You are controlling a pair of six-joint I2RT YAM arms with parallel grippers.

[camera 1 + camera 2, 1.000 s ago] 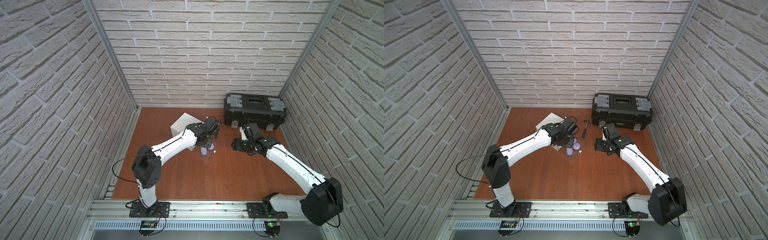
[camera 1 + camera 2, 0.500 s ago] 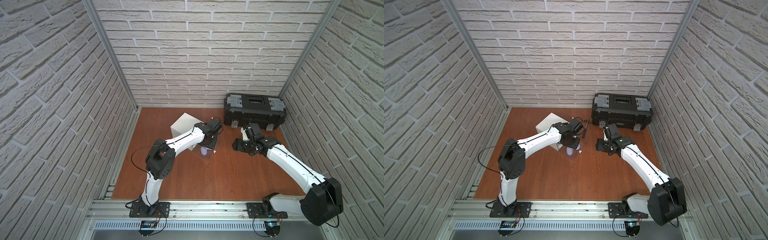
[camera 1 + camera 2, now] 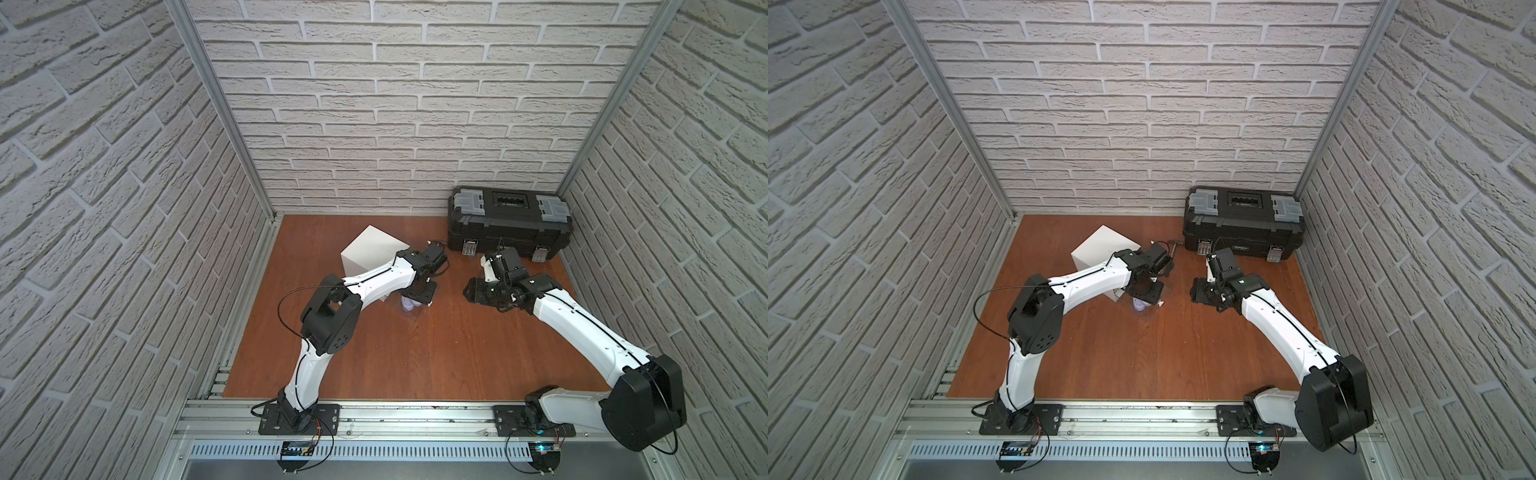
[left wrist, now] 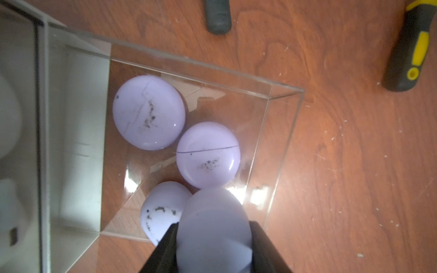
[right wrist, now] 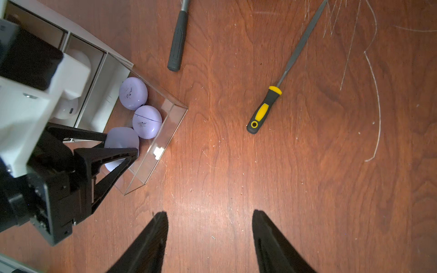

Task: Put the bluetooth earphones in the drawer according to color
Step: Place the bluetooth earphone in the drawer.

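Note:
The drawer cabinet (image 3: 372, 249) (image 3: 1100, 249) is a white cube at the back left. Its lowest clear drawer (image 4: 281, 146) (image 5: 165, 132) is pulled out. Three lavender bluetooth earphones (image 4: 149, 112) (image 4: 208, 154) (image 4: 160, 212) lie in it. My left gripper (image 4: 212, 227) (image 3: 417, 297) hangs above the drawer's front, shut on a fourth lavender case (image 4: 212, 210) (image 5: 121, 139). White cases (image 5: 68, 108) show in a drawer higher up. My right gripper (image 5: 209, 217) (image 3: 473, 291) is open over bare floor to the right of the drawer, holding nothing.
A big black toolbox (image 3: 509, 222) (image 3: 1244, 216) stands at the back right. A yellow-handled tool (image 5: 263, 111) (image 4: 411, 59) and a grey-handled hammer (image 5: 176, 42) (image 4: 217, 16) lie on the wooden floor between drawer and toolbox.
The left arm's elbow has swung right and upward while its gripper stays over the open drawer with the lavender case. The right arm has barely moved.

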